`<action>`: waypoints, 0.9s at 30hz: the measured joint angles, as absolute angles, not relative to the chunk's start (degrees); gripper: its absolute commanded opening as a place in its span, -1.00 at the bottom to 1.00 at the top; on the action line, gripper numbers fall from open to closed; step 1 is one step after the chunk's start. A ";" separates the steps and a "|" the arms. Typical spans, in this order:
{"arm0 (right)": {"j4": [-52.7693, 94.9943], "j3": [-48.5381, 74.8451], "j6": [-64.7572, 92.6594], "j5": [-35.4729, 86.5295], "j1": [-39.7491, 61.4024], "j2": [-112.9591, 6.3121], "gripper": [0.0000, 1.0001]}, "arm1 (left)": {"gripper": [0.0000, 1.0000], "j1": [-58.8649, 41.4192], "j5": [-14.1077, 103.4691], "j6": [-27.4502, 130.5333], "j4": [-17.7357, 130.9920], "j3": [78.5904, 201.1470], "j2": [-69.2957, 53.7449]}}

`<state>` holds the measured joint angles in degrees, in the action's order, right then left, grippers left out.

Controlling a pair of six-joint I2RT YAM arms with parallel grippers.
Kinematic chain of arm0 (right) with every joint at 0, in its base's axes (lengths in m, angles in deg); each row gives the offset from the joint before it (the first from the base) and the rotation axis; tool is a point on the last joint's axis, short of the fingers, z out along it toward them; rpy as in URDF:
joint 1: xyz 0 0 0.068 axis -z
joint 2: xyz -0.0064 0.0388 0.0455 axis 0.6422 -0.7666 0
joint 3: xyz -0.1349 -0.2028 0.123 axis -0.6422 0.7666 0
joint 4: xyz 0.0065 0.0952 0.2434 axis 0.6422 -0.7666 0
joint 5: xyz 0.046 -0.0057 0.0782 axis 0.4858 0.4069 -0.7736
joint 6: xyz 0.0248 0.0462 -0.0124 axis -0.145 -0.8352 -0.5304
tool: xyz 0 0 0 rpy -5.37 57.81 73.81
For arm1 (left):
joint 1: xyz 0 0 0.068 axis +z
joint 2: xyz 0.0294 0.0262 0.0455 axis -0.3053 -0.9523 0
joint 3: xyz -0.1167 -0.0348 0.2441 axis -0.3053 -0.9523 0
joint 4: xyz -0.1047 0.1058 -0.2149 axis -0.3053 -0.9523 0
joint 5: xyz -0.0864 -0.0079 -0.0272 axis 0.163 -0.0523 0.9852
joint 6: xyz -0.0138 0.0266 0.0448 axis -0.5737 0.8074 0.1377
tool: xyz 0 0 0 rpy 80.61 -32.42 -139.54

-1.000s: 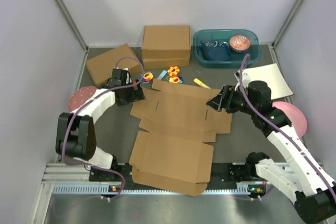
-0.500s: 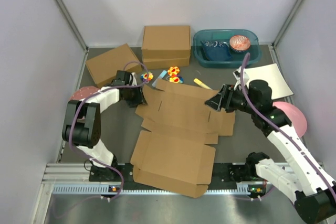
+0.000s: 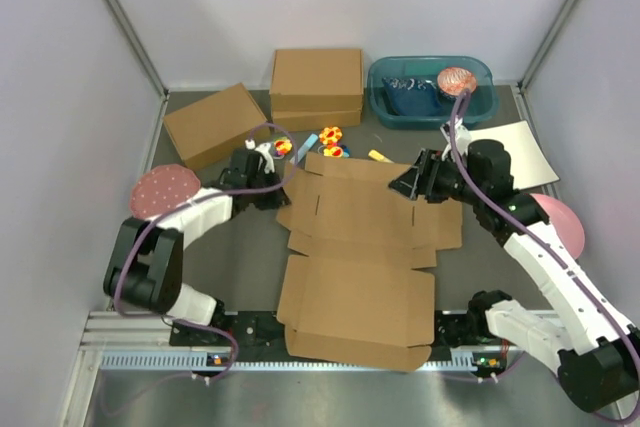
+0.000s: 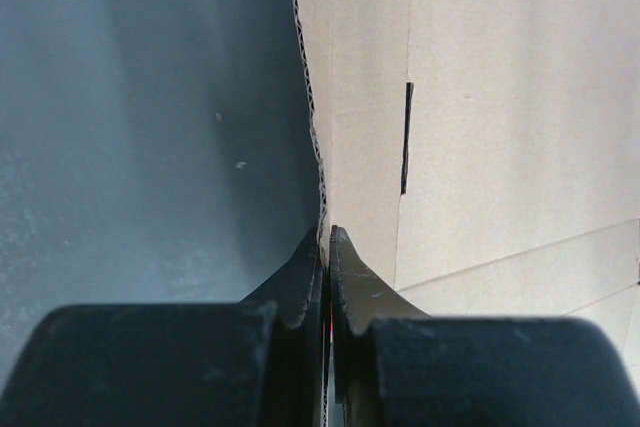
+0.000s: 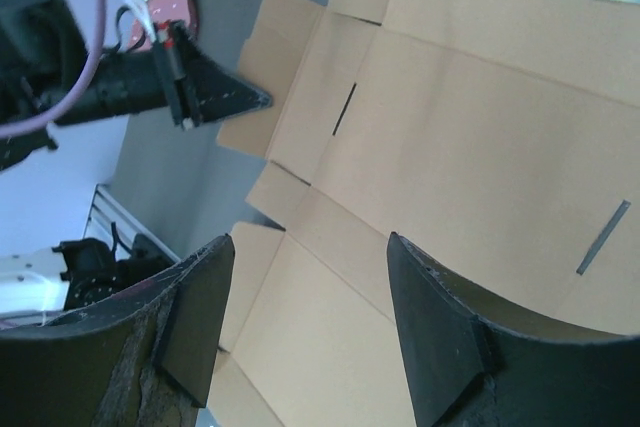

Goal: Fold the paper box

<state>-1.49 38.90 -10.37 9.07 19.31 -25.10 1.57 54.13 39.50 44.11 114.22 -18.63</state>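
paper box [image 3: 355, 247]: the sheet is flat on the desk [image 3: 230, 257], mid-workspace between the arms. Its near panel hangs over the front rail.

Change over the last second: the whole sheet slid toward the right arm and squared up. It sat skewed before; now its long edges run roughly parallel to the desk front. No panel has lifted, so this was a reposition, not a fold.

left pincer [image 4: 327, 237]: clenched on the box's far-left flap edge. The left wrist view shows the corrugated edge sandwiched between the fingers. The left arm reached further in as the sheet travelled, so I judge it pushed or dragged the sheet across.

right pincer [image 5: 310, 239]: released, fingers part open, nothing between them. It sits over the far-right corner of the sheet, a bit further back than a second ago. It doesn't touch the cardboard.

Read for the task:
- Folding hasn't really started; creases and slots are all still flat.
- The sheet is now better centred, so both arms can reach the side flaps.
- The single-sided pinch could swing the sheet again unless the right side pins it first.

The toys [image 3: 330, 139] sit just beyond the far edge, close enough to snag a flap.
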 measured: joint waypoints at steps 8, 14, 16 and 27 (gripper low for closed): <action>-1.97 35.88 -8.77 14.06 16.99 -28.62 0.23 | -1.00 -8.00 41.79 38.83 57.95 101.52 -5.01; -2.54 34.86 -7.07 18.69 13.58 -29.23 0.22 | -1.00 -12.44 31.77 41.08 70.16 89.26 4.82; -3.05 34.18 -5.45 20.31 12.49 -29.56 0.23 | -1.00 -13.75 29.15 42.17 74.80 84.93 7.97; 0.58 33.09 7.14 21.38 11.07 -28.08 0.30 | -1.00 -21.97 19.95 46.11 92.92 73.13 13.26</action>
<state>0.58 33.09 7.14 21.38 11.07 -28.08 -21.97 19.95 46.11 92.92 73.13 13.26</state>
